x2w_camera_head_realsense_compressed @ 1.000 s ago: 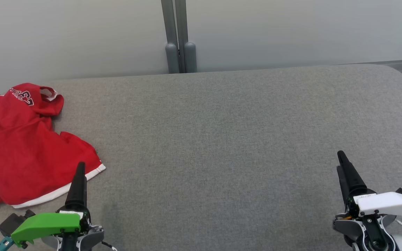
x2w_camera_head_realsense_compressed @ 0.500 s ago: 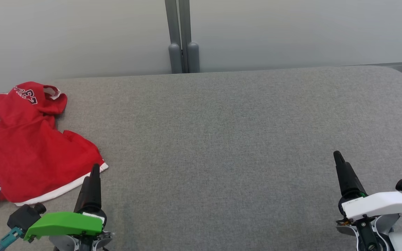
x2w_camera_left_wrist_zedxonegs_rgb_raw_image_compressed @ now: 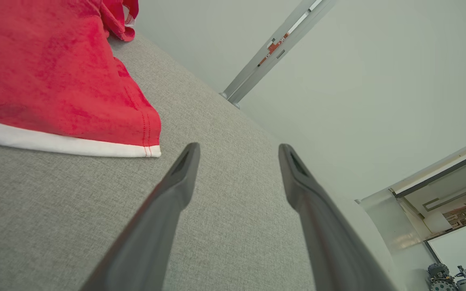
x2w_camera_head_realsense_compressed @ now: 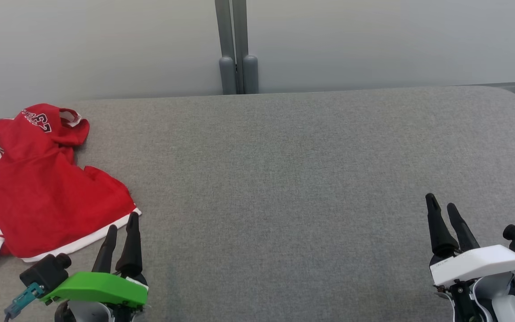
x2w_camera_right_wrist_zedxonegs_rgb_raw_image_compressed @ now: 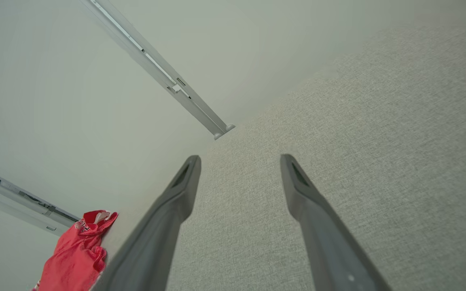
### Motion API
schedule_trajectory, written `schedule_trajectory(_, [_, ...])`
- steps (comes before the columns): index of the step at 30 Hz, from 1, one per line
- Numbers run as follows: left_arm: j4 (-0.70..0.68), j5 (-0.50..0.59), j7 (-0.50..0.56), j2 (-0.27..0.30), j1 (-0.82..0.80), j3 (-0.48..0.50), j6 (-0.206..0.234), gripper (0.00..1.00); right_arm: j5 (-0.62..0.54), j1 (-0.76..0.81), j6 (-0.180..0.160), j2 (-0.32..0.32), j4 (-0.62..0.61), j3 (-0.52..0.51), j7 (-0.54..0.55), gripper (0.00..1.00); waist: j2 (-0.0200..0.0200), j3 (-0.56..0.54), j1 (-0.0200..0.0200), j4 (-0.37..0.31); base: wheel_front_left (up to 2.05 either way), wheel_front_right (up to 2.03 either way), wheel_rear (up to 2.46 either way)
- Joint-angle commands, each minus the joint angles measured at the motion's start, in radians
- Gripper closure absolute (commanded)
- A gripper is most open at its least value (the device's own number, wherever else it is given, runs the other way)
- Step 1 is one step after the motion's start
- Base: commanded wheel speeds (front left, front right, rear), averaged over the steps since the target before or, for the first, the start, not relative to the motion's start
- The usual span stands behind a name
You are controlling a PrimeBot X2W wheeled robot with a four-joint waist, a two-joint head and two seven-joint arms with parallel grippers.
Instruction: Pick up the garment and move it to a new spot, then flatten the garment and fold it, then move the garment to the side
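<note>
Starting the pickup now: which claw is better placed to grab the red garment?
Left. The left claw, open, sits just beside the white-hemmed corner of the garment. The right claw, also open, is far off across the grey surface.

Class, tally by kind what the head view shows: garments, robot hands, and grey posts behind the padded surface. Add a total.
Red garment: 1
Hands, the left hand and the right hand: 2
Grey posts: 2
Total: 5

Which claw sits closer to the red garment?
The left claw, green-covered, tips beside the white hem of the garment; the white-covered right claw is far off.
</note>
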Motion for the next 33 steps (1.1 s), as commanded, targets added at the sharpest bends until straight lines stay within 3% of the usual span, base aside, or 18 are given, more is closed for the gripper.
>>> schedule_trajectory(1, [-0.01,0.048,-0.012,0.014,-0.009,-0.01,0.001,0.0,-0.047,-0.009,0.0,-0.01,-0.011,0.001,-0.013,0.0,0.0,0.0,0.0,0.001,0.0,0.0,0.0])
schedule_trajectory(16, [-0.021,0.253,-0.061,0.038,-0.011,-0.053,0.016,0.0,-0.27,0.002,0.001,-0.007,-0.019,-0.013,-0.061,0.0,0.0,-0.001,0.0,0.007,0.0,0.0,0.0])
schedule_trajectory(33, [-0.006,0.422,-0.105,0.054,0.002,-0.077,0.015,0.0,-0.431,0.022,0.001,-0.008,-0.004,-0.033,-0.105,0.0,0.0,0.003,0.0,0.012,0.0,0.0,0.0])
